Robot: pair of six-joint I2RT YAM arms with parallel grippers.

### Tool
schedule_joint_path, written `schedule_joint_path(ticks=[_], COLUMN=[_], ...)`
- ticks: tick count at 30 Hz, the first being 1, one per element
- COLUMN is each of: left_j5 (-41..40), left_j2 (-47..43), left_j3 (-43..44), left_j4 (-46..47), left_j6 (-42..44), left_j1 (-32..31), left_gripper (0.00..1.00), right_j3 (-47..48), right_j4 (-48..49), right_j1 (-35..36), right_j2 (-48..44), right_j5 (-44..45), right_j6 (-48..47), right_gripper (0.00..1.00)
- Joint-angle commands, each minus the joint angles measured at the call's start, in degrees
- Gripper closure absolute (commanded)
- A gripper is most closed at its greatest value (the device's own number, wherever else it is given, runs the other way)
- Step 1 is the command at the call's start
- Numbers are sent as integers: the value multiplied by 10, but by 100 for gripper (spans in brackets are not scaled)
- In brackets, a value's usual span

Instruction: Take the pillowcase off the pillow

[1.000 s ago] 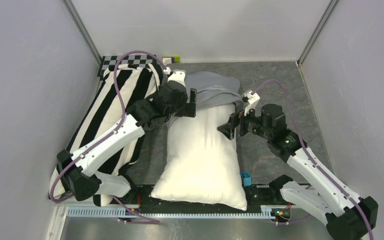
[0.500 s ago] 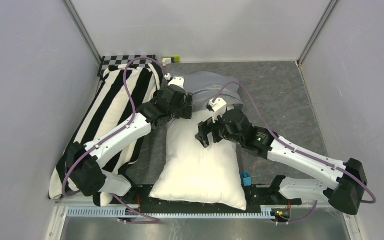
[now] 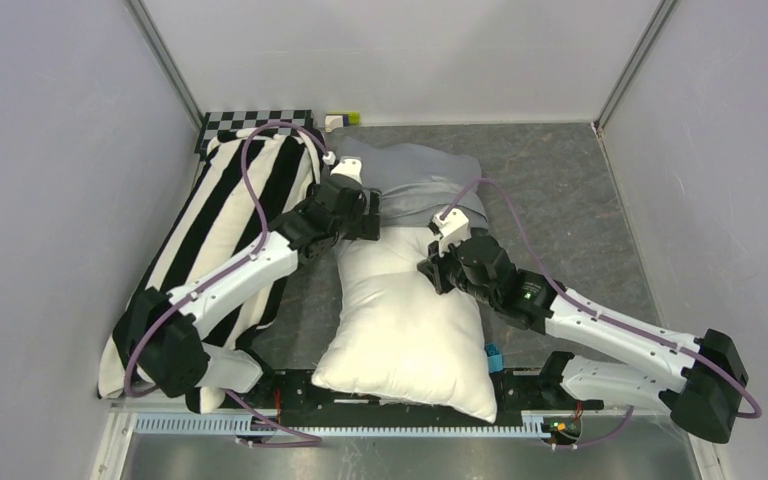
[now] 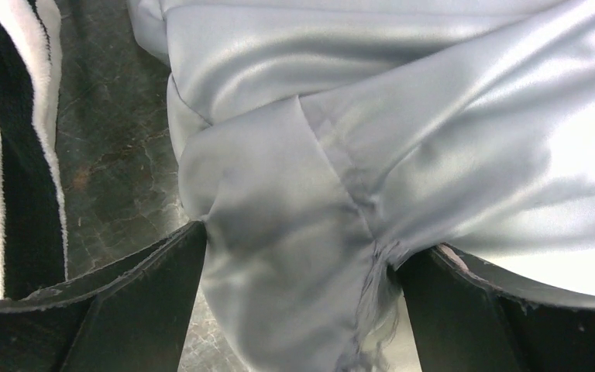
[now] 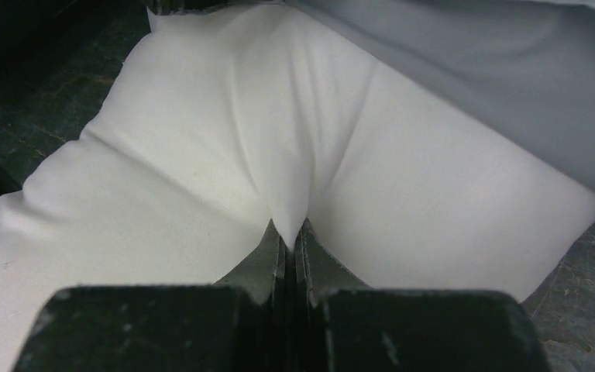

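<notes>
The pillow (image 3: 400,330) lies lengthwise on the table (image 3: 560,190), with its near end at the arm bases. The right end effector (image 5: 289,232) is closed tight on a pinched ridge of white pillow fabric in the pillow's far half. Beyond it, the left end effector (image 4: 298,267) is open around a thick bunched fold of the pillowcase (image 3: 415,175), with fabric touching both fingers. The pillowcase covers only the pillow's far end. A striped pillow (image 3: 220,230) lies alongside, to the left.
</notes>
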Motion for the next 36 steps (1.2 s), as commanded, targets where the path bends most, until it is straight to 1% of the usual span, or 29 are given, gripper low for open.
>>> schedule_joint_path(ticks=[1, 3, 4, 8, 12, 13, 14, 16, 19, 22, 24, 28, 36], left_j5=[80, 119, 116, 50, -13, -49, -52, -25, 23, 30, 45, 64, 80], left_j2=[-77, -107, -115, -118, -75, -42, -26, 3, 56, 114, 151, 205, 322], left_j3=[-36, -55, -63, -92, -79, -61, -46, -13, 34, 90, 119, 166, 260], left_j4=[11, 13, 12, 22, 31, 45, 47, 54, 67, 64, 64, 82, 77], left_j6=[26, 35, 37, 55, 58, 58, 58, 58, 50, 40, 28, 11, -3], left_j1=[9, 9, 9, 9, 9, 11, 16, 40, 92, 130, 149, 176, 208], left_gripper=[3, 3, 3, 4, 5, 5, 5, 5, 6, 7, 7, 7, 9], right_j3=[-9, -4, -2, 6, 14, 18, 19, 19, 14, 6, 10, 30, 65], right_j4=[-47, -52, -51, -48, -57, -68, -73, -86, -108, -128, -150, -203, -232], right_j1=[1, 2, 1, 2, 1, 1, 1, 2, 1, 2, 1, 1, 2], right_j2=[-19, -18, -18, -19, -26, -34, -38, -48, -71, -110, -134, -167, -194], right_j5=[21, 14, 8, -13, -27, -32, -37, -53, -84, -110, -102, -45, 9], right_j6=[-16, -18, -18, -18, -18, -18, -19, -20, -24, -24, -24, -28, -24], right_gripper=[100, 100, 100, 100, 100, 100, 100, 100, 100, 100, 100, 100, 100])
